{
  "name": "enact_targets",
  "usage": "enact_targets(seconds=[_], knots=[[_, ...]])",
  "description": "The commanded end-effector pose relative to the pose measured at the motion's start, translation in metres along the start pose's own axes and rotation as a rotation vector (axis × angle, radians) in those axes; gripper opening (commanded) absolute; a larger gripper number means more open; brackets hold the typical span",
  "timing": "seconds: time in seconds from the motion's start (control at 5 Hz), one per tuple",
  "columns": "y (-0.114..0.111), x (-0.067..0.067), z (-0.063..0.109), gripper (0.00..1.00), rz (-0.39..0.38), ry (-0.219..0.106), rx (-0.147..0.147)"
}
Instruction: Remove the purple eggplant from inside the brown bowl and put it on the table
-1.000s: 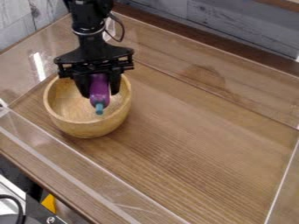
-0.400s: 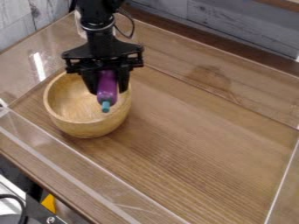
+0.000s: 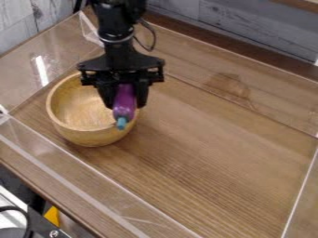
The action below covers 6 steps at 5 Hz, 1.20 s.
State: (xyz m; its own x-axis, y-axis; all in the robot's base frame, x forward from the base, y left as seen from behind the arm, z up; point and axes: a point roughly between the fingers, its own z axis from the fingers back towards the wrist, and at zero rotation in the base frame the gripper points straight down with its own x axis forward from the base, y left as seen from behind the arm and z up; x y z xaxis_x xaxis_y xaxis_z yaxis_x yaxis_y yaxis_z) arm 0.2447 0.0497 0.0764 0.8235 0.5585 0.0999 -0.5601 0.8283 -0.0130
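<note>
Worktop (image 3: pixel 211 158): broad brown wood-grain surface, enclosed along its edges by clear acrylic walls (image 3: pixel 149 209) that catch pale reflections. Brown bowl (image 3: pixel 77 113): round, light-brown wood, thick rim, smooth tan interior; stands upright on the worktop toward the left of the view, its inside bare. Robot arm (image 3: pixel 118 23): black, entering from the top of the frame and reaching straight down over the bowl's right-hand side. Hand (image 3: pixel 125 91): black, two-fingered, carried on a wide crossbar, pointing down; fingers (image 3: pixel 110 93) pressed in against the sides of the purple eggplant, pinching it between them. Purple eggplant (image 3: pixel 125 100): small, glossy, elongated toy; hangs nearly upright in the grip with its teal-green stem tip lowest; body partly hidden by the fingers. Position of the eggplant: lifted clear of the bowl's floor, suspended above the bowl's right rim, with the stem tip showing in front of the rim's outer edge; touching neither the bowl nor the worktop as far as the view allows. Background: grey weathered-plank wall (image 3: pixel 248 23) behind the far acrylic wall. Lower left corner: dark fittings with a small yellow part (image 3: pixel 51 216) outside the enclosure, too small to identify.
</note>
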Motion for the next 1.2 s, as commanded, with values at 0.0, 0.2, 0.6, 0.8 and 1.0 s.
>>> enact_targets(seconds=[0.0,0.2,0.6,0.8,1.0], knots=[[-0.009,0.001,0.006,0.00,-0.034,-0.057,-0.016],[-0.014,-0.002,0.002,0.00,-0.067,-0.060,-0.016],[-0.028,-0.010,-0.002,0.00,-0.142,-0.050,-0.028],[-0.036,-0.016,-0.003,0.00,-0.164,-0.038,-0.032],[-0.044,-0.022,-0.006,0.00,-0.179,-0.021,-0.034]])
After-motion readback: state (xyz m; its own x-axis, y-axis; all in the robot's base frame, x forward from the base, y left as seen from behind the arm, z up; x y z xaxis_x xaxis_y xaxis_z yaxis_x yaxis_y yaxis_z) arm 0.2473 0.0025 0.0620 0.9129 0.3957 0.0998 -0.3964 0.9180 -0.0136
